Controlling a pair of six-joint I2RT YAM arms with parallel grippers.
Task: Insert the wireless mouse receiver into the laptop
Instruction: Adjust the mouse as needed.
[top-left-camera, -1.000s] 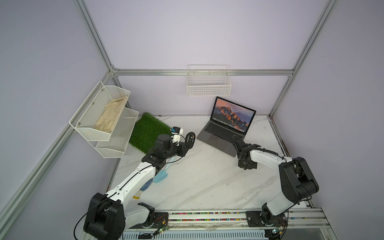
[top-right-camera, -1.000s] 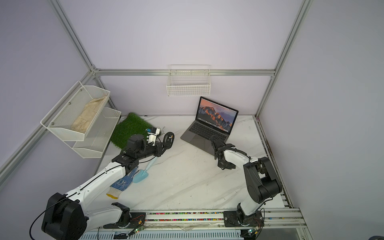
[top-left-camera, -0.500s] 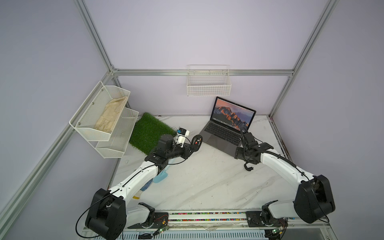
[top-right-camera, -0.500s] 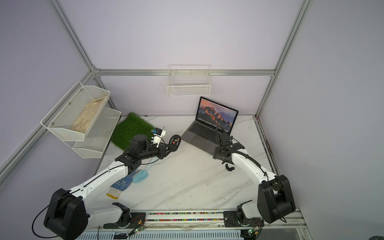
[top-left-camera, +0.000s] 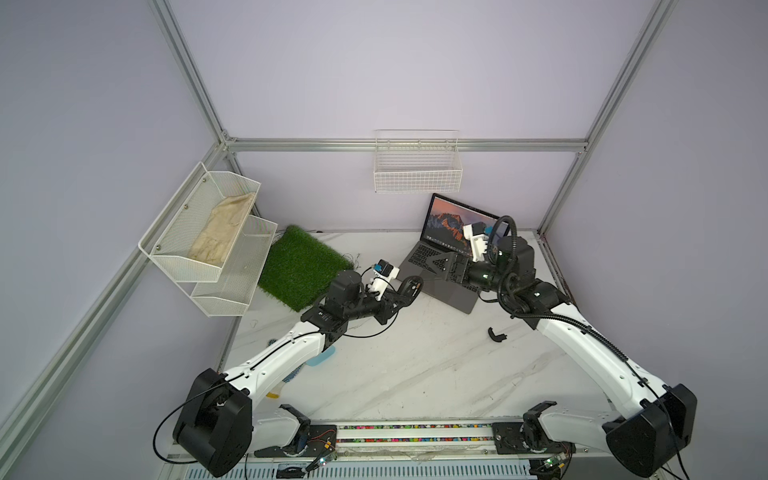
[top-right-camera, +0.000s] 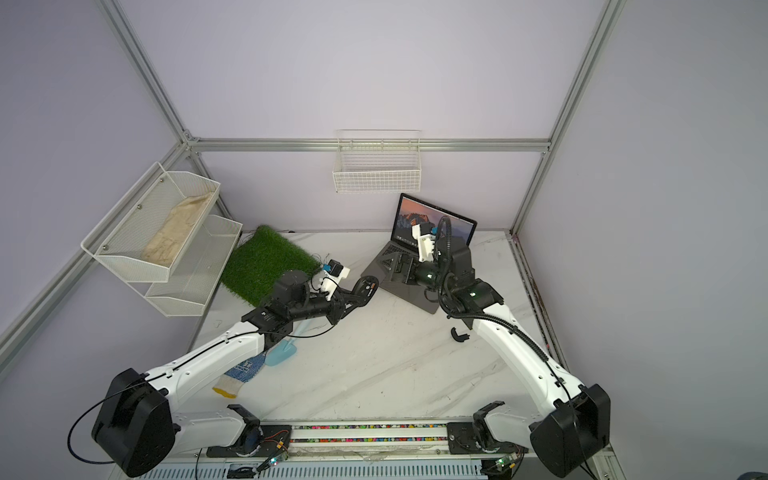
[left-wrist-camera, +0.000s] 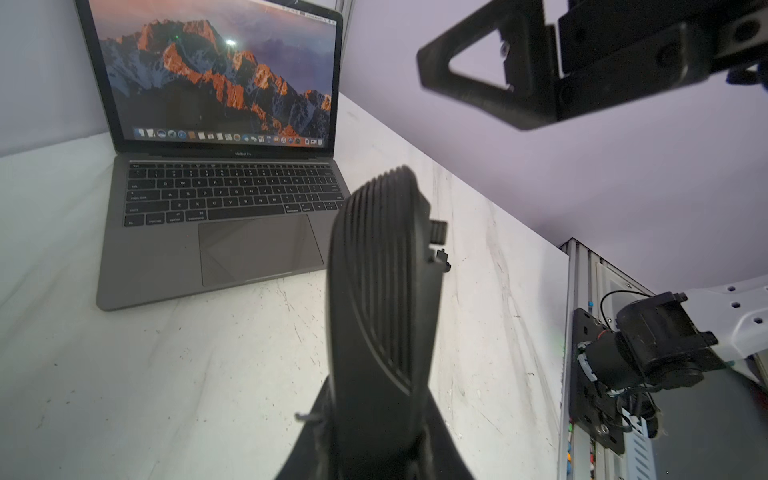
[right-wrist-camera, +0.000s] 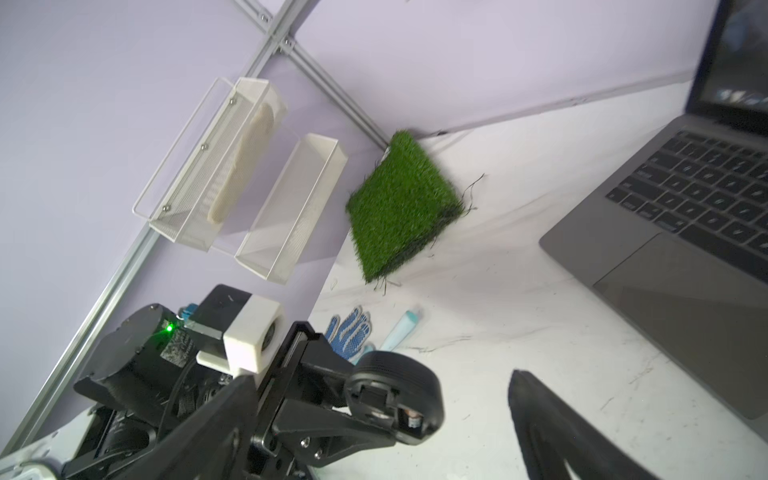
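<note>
Left gripper (top-left-camera: 406, 290): clenched on the black mouse (right-wrist-camera: 395, 390), held off the table, open underside facing the right fingers (left-wrist-camera: 478, 75).
Receiver (left-wrist-camera: 437, 231): seemingly the small dark stub jutting from the mouse's edge; too small to be sure.
Laptop (left-wrist-camera: 166, 257): open, beyond the left gripper's tips.
Right gripper (top-left-camera: 434, 270): spread wide, empty, above the keyboard.
Right wrist view only: the mouse's bared compartment.
Since a second ago: right jaws released and rose from the table; half-round cover (top-left-camera: 496, 334) lies there.
</note>
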